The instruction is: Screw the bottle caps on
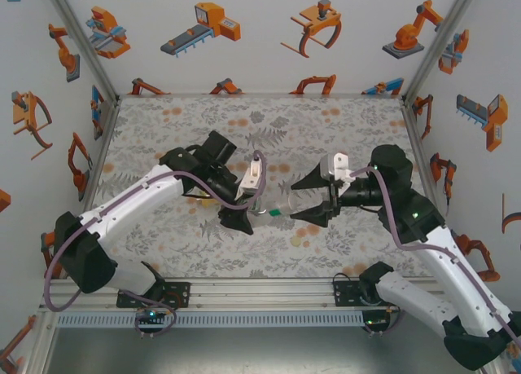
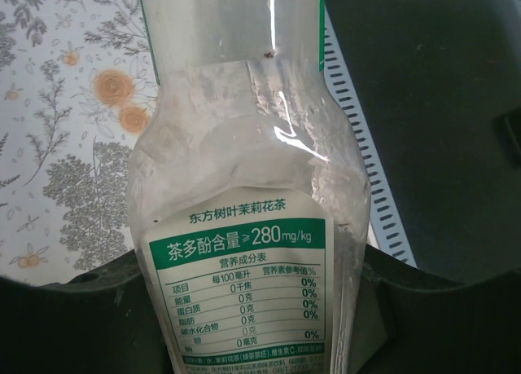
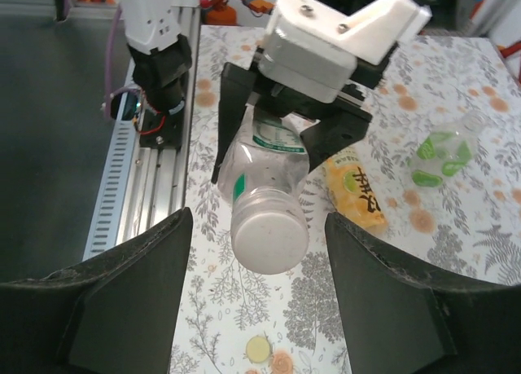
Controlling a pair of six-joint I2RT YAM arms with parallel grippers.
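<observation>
My left gripper (image 1: 242,214) is shut on the slim clear bottle (image 3: 264,170) and holds it level above the table, neck toward the right arm. A white cap (image 3: 269,241) sits on that bottle's mouth. My right gripper (image 3: 256,221) is open, one finger on each side of the cap with a gap on both sides. In the left wrist view the pale-labelled bottle (image 2: 244,146) runs out from between the left gripper's (image 2: 252,280) jaws. The yellow-labelled bottle (image 3: 354,187) and the green-tinted bottle (image 3: 444,154) lie on the table. A pale yellow-green cap (image 3: 257,349) lies loose below the held bottle.
The slotted metal rail (image 3: 134,170) and the left arm's base (image 3: 159,64) border the near edge of the floral table (image 1: 269,121). White walls with orange robot pictures close the back and sides.
</observation>
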